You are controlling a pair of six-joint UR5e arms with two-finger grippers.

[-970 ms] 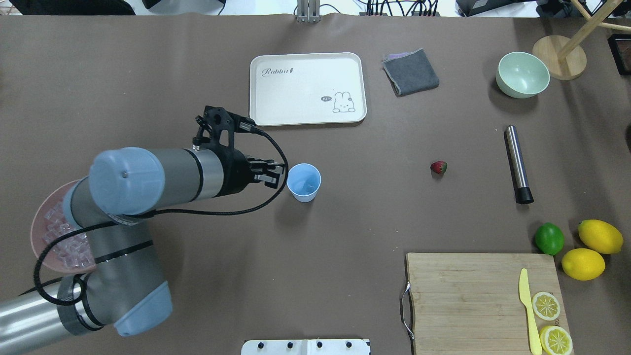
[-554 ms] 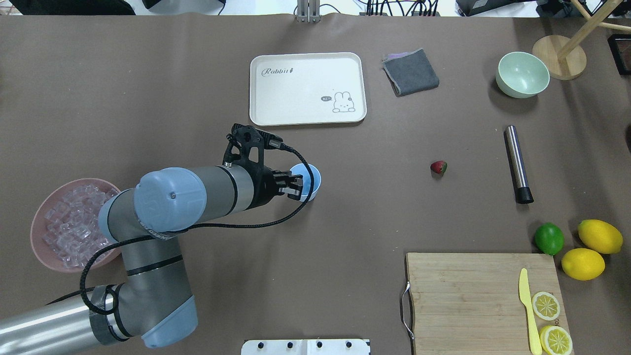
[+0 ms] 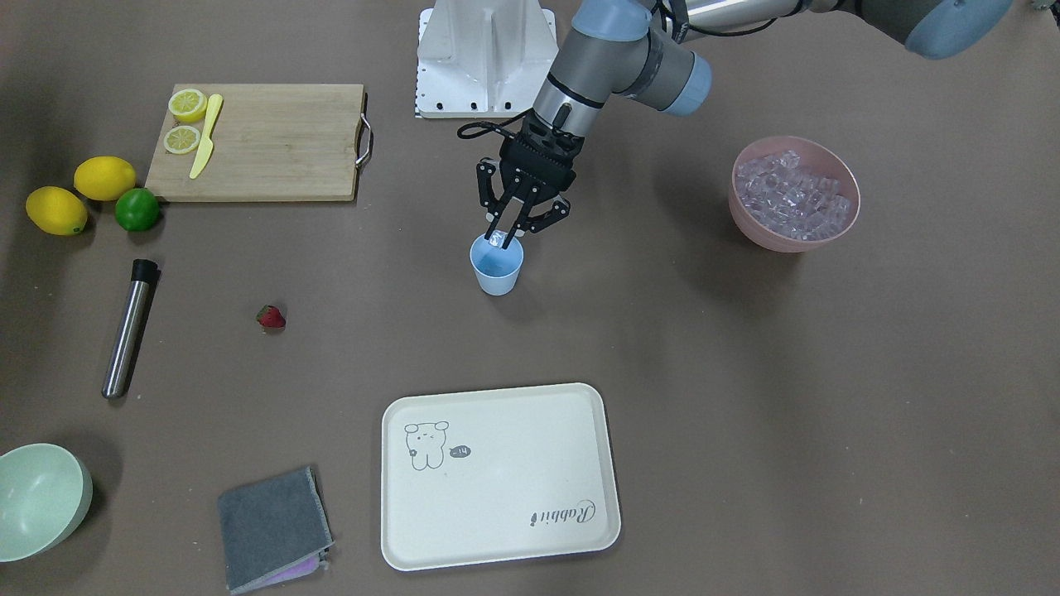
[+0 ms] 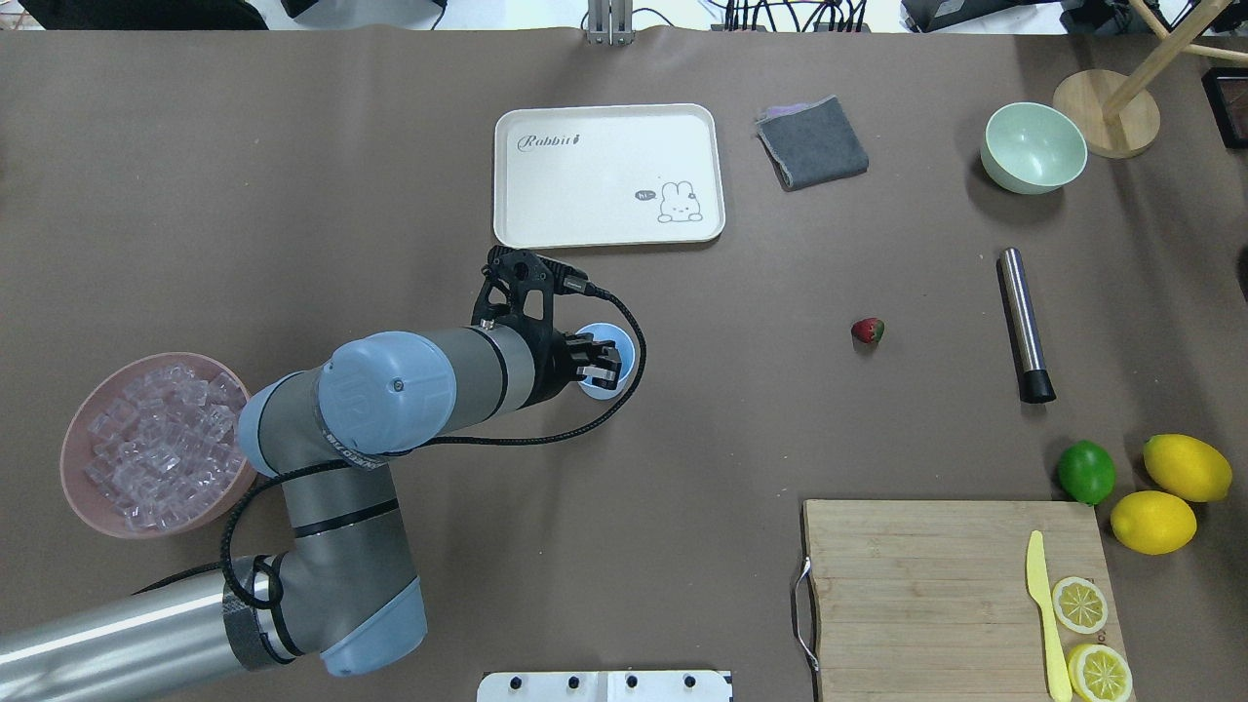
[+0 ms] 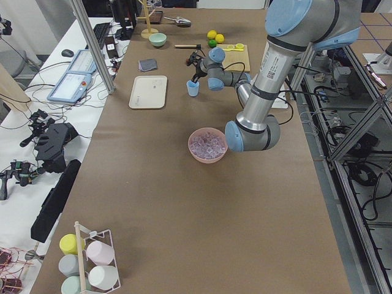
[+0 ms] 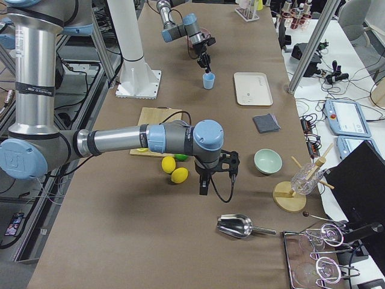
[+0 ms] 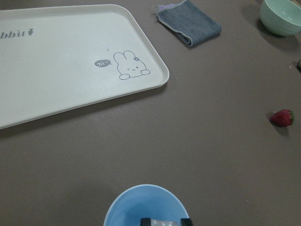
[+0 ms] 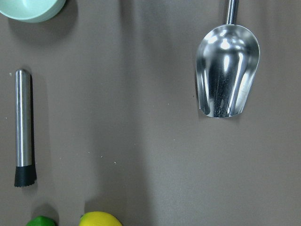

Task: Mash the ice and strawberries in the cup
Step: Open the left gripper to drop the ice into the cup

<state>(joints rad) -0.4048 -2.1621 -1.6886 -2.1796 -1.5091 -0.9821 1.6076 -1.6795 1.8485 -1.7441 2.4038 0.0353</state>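
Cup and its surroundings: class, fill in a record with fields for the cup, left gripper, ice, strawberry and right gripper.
cup: light blue, upright on the table
left gripper: over the cup's mouth, shut on an ice cube
ice: heaped in the pink bowl
strawberry: on the table, apart from the cup
right gripper: hangs near the lemons; open

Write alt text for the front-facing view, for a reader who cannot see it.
The left claw holds an ice cube over the blue cup at mid-table. A pink bowl of ice sits to the view's right, a strawberry to its left.
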